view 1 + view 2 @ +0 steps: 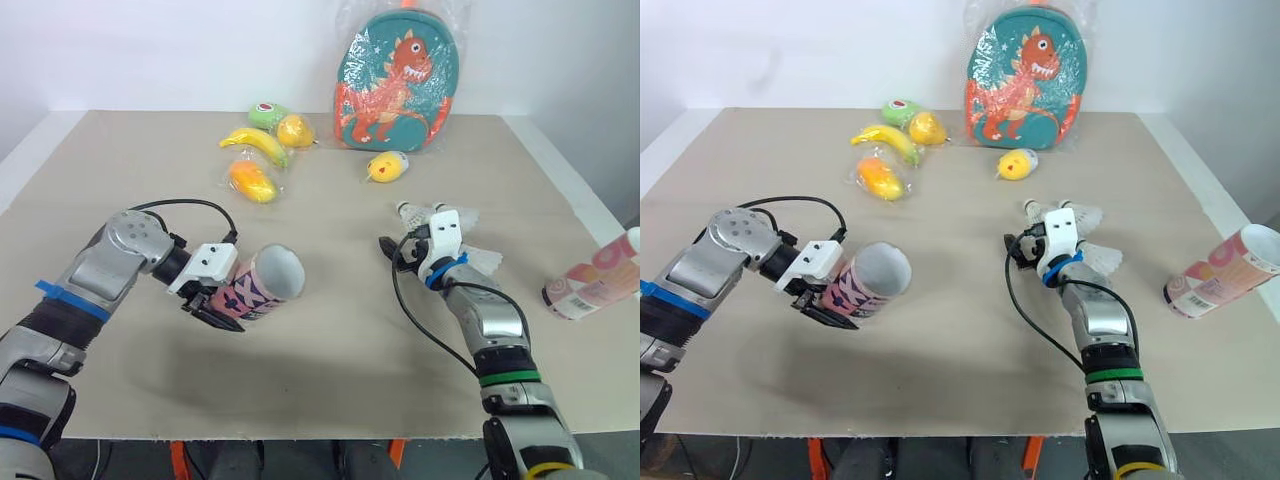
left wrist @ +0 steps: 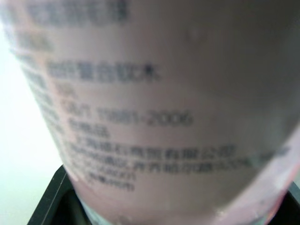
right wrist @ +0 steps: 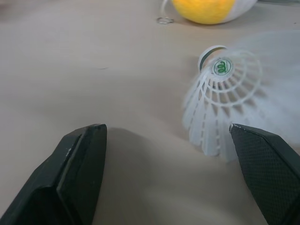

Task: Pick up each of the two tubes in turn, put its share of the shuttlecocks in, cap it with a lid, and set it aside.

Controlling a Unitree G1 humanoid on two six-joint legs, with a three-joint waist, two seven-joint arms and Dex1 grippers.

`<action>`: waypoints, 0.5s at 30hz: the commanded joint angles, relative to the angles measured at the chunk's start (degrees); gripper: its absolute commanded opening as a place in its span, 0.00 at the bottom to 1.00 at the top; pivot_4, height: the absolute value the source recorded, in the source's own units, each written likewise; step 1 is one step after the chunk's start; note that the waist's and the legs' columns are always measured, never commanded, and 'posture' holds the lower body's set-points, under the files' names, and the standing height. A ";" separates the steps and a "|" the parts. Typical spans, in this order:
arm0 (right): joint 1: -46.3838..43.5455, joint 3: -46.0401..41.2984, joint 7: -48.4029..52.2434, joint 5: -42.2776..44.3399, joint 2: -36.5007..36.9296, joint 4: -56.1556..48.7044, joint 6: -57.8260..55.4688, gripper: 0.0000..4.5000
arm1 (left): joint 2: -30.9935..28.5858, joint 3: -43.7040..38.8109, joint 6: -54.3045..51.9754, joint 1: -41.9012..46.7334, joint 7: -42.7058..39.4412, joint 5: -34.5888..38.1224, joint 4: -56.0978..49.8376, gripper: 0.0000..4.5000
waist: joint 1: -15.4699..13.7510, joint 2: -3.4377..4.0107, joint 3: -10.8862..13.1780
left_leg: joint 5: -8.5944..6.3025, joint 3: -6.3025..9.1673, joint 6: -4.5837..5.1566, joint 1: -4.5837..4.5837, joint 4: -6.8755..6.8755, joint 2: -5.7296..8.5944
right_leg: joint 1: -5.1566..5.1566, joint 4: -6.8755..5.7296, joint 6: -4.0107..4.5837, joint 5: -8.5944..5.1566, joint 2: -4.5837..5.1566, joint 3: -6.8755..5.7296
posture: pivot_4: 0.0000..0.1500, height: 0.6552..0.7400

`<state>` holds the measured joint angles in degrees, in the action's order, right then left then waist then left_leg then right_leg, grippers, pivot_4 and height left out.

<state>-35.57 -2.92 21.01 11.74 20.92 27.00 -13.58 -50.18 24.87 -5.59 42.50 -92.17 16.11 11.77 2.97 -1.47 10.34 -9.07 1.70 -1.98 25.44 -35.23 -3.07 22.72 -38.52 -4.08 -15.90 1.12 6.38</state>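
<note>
Lower left: left claw (image 1: 224,300) pinches stiff tube (image 1: 265,282). Centre right: right claw (image 3: 164,130) spread by shuttlecock (image 3: 220,108); prob. v. light, skirt crushable, so grip near cork.

Table (image 1: 330,380) w/ backpack (image 1: 393,82), bagged fruit toys (image 1: 255,143), shuttlecocks (image 3: 220,112), 1 tube (image 1: 595,280) standing.

A wrapped dinosaur backpack (image 1: 395,85) is sitting at the table's (image 1: 330,380) far edge; a banana (image 1: 257,143), green fruit (image 1: 266,114), lemon (image 1: 295,131) and mango (image 1: 251,180) are lying bagged to its left; a yellow toy (image 1: 386,166) is resting just in front.
</note>
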 commanded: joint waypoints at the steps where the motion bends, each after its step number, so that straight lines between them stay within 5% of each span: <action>1: -4.17 -0.27 0.58 -2.24 0.26 6.08 4.47 0.91 | -1.21 -0.46 -0.35 -1.38 -0.33 0.22 -2.84 0.63 | -0.01 0.00 0.00 | 0.00 0.00 0.00 0.00 -0.04 -0.01 | 0.02 -0.09 0.02 -0.02 -0.01 0.00 | 1.00 0.94; 3: -6.15 -0.09 0.71 -3.24 0.21 9.82 6.53 0.82 | -1.21 -0.77 -0.28 -2.28 -0.33 -0.12 -3.18 0.63 | 0.00 0.00 0.00 | 0.00 0.00 0.00 -0.01 -0.08 0.00 | 0.07 -0.23 0.05 -0.06 -0.01 0.00 | 1.00 0.94; 10: -7.51 0.23 3.11 -4.51 -0.34 12.41 10.43 0.07 | -0.97 -1.43 -0.15 -3.94 -0.33 -0.47 -3.51 0.63 | -0.01 0.00 0.00 | 0.02 0.02 0.00 -0.02 -0.12 0.00 | 0.12 -0.46 0.09 -0.11 -0.03 0.01 | 1.00 0.94; 15: -4.09 -0.04 5.36 -3.18 -0.77 4.61 10.14 0.01 | -0.53 -1.26 0.89 -4.23 -0.33 -1.13 -2.55 0.63 | -0.03 0.01 0.00 | 0.02 0.02 0.00 -0.03 -0.12 0.00 | 0.14 -0.48 0.11 -0.12 -0.04 0.01 | 1.00 0.94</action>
<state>-40.39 -2.42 24.99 7.23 20.23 37.26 -4.07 -50.45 23.87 -5.43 38.79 -92.10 15.70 9.51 2.94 -1.46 10.34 -9.05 1.72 -1.99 25.41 -35.34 -3.07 22.86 -39.00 -3.97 -16.03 1.08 6.39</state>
